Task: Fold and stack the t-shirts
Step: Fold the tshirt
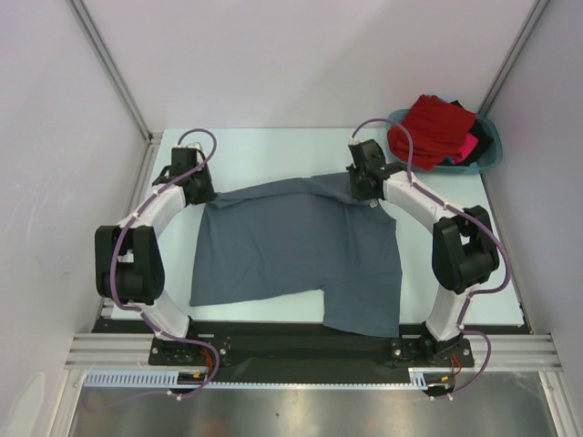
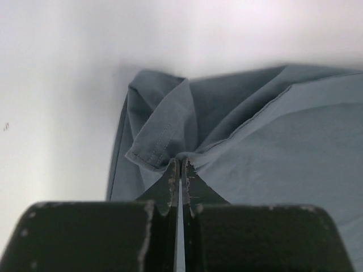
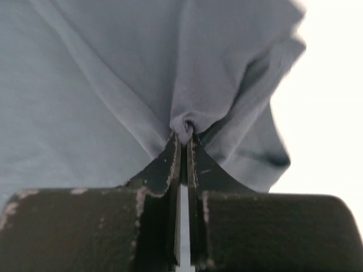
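Observation:
A large slate-grey t-shirt [image 1: 296,250] lies spread over the middle of the table, with a small white label [image 1: 373,205] near its far right corner. My left gripper [image 1: 202,193] is shut on the shirt's far left corner; the left wrist view shows a bunched, stitched hem [image 2: 161,139] pinched at the fingertips [image 2: 180,164]. My right gripper [image 1: 363,189] is shut on the far right corner, and in the right wrist view a tight knot of grey cloth [image 3: 184,127] sits between the closed fingertips [image 3: 184,139]. Red [image 1: 437,127], pink and dark t-shirts are piled at the back right.
A teal basin [image 1: 492,155] at the far right corner holds the pile of shirts. Pale table surface [image 1: 264,155] shows beyond the grey shirt. White walls and metal posts enclose the table. The arm bases stand on the near rail.

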`<state>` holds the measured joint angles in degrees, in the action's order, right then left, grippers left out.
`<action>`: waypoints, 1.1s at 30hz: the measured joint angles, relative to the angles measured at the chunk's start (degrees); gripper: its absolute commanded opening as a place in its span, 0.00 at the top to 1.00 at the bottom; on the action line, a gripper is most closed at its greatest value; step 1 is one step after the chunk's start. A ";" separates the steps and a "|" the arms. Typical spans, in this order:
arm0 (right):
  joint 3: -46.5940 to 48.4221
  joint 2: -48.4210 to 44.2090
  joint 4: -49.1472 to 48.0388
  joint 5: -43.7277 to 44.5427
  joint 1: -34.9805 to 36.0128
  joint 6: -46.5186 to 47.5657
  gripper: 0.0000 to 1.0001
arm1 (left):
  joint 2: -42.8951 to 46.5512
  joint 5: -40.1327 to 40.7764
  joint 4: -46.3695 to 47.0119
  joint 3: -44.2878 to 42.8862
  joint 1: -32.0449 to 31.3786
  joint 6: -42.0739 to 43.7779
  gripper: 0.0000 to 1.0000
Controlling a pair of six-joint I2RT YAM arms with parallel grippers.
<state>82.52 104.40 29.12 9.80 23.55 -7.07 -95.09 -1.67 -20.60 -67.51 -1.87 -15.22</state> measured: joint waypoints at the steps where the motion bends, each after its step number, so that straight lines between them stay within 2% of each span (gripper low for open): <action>1: -1.31 -0.35 0.20 0.57 0.09 -1.14 1.00 | -0.13 0.72 -0.24 0.55 -0.35 -0.28 1.00; 8: -11.52 -6.69 1.18 1.81 0.28 -9.97 1.00 | -0.46 4.57 -2.80 2.67 -1.40 -2.54 1.00; 12: -10.47 -6.95 4.50 1.46 0.35 -12.46 1.00 | -3.17 4.70 -6.80 1.25 -1.95 -2.75 1.00; 17: -5.14 -3.04 8.63 1.57 0.37 -12.87 0.99 | -11.34 6.45 -13.66 -5.16 -4.35 -1.75 1.00; 18: -4.83 -2.19 8.90 1.81 0.37 -13.00 0.89 | -13.20 7.91 -15.08 -6.58 -4.87 -1.44 0.99; 19: -4.83 -1.66 9.25 1.95 0.37 -13.20 0.73 | -14.69 9.35 -16.26 -7.58 -5.35 -1.25 0.98; 20: -4.92 -0.96 10.05 2.23 0.37 -13.88 0.62 | -15.82 10.86 -17.42 -8.46 -5.79 -1.27 0.94; 21: -5.18 -0.72 10.45 2.69 0.37 -14.12 0.55 | -16.17 12.44 -18.36 -9.31 -6.10 -1.22 0.84; 22: -5.73 -0.66 10.67 3.15 0.37 -14.51 0.45 | -16.33 14.36 -19.50 -9.97 -6.47 -1.27 0.81; 23: -6.25 -0.72 11.08 3.61 0.37 -14.99 0.14 | -16.37 15.91 -20.37 -10.32 -6.78 -1.31 0.78; 26: -7.34 -1.31 11.52 5.40 0.20 -15.74 0.04 | -16.28 20.17 -22.25 -10.73 -6.91 -1.64 0.53; 27: -7.65 -1.99 11.52 6.03 0.09 -15.91 0.02 | -16.17 21.29 -22.45 -10.73 -6.91 -2.08 0.48; 33: -7.10 -6.51 7.10 5.33 -3.39 -15.85 0.01 | -13.92 19.87 -22.14 -14.62 -6.73 -2.25 0.45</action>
<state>75.42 97.89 36.23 15.14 20.16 -22.92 -109.01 18.20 -42.74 -82.13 -8.60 -17.47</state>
